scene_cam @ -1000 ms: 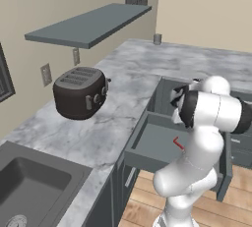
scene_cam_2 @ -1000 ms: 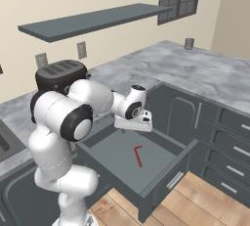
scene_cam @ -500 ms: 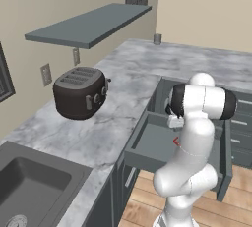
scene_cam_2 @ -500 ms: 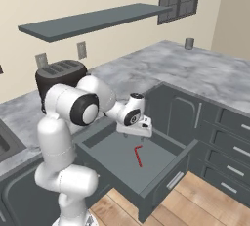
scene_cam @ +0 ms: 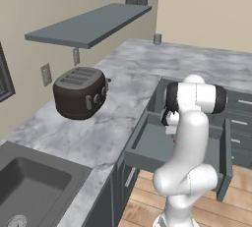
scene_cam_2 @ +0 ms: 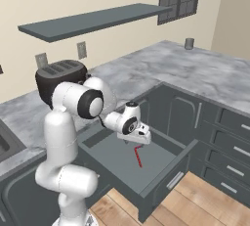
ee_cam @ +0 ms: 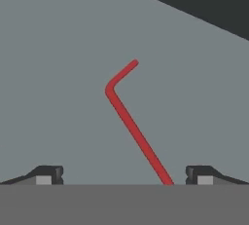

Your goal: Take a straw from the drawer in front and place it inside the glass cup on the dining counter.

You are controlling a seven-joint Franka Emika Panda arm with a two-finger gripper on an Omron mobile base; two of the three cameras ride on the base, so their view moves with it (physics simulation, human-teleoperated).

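Over open drawer (scene_cam_2: 161,173): fingers (ee_cam: 48,174) spread wide, holding nothing; bent red straw (ee_cam: 127,120) betw. tips, untouched.

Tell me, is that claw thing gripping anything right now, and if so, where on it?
Nothing is held. The gripper hangs open above the red straw, which lies loose on the floor of the open drawer, between the spread fingertips but untouched.

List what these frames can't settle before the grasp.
- Straw: its near end runs off the bottom of the hand view. In the left base view the arm covers nearly all of it.
- Gripper: fingertips too small to separate in the right base view, so the gap to the straw is unclear.
- Glass cup: too small and far to tell if it is empty.
- Drawer: its floor is partly hidden behind the arm.
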